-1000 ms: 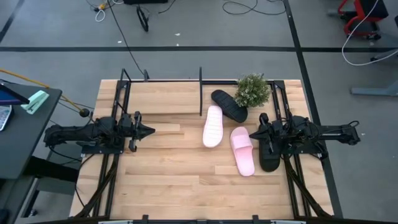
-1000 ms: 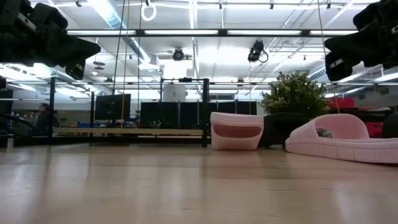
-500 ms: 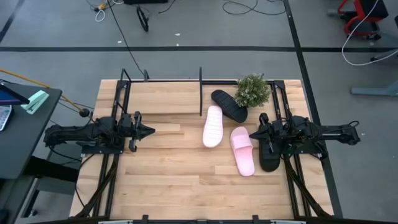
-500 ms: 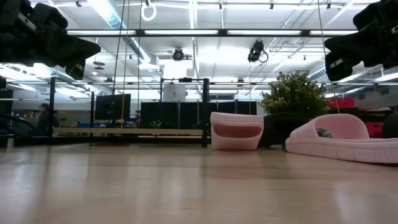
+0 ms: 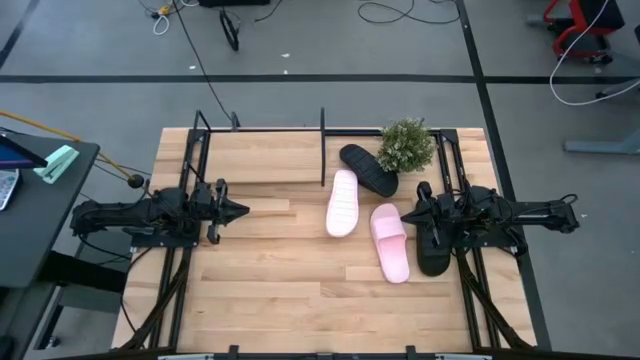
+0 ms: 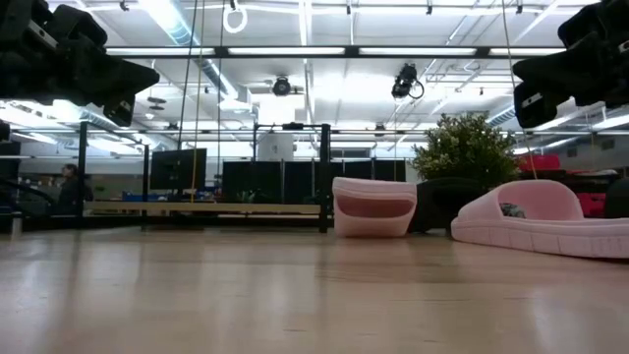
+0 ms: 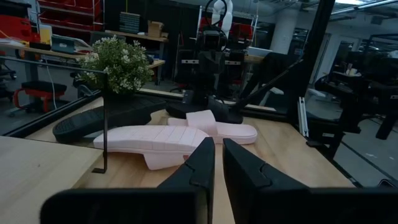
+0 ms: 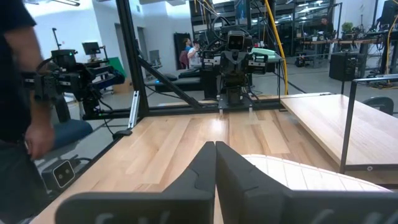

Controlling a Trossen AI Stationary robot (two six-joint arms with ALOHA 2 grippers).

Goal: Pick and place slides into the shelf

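Two pale pink slides lie mid-table: one (image 5: 343, 202) with its ribbed sole up, the other (image 5: 390, 242) on its sole, strap up. One black slide (image 5: 366, 168) lies beside the potted plant, and the second (image 5: 432, 250) rests partly under my right arm. The shelf (image 5: 262, 148) stands along the far edge, with black posts and a wooden base. My left gripper (image 5: 241, 211) hovers shut over the table's left side. My right gripper (image 5: 404, 213) hovers shut beside the strap-up pink slide. Both are raised above the table in the low view, the left gripper (image 6: 133, 87) and the right gripper (image 6: 526, 96).
A small green potted plant (image 5: 406, 146) stands at the far right, by the shelf's end. A shelf post (image 5: 323, 146) rises just beyond the sole-up pink slide. Bare wood spreads across the near half (image 5: 290, 290). A person (image 8: 18, 93) stands beyond the table in the right wrist view.
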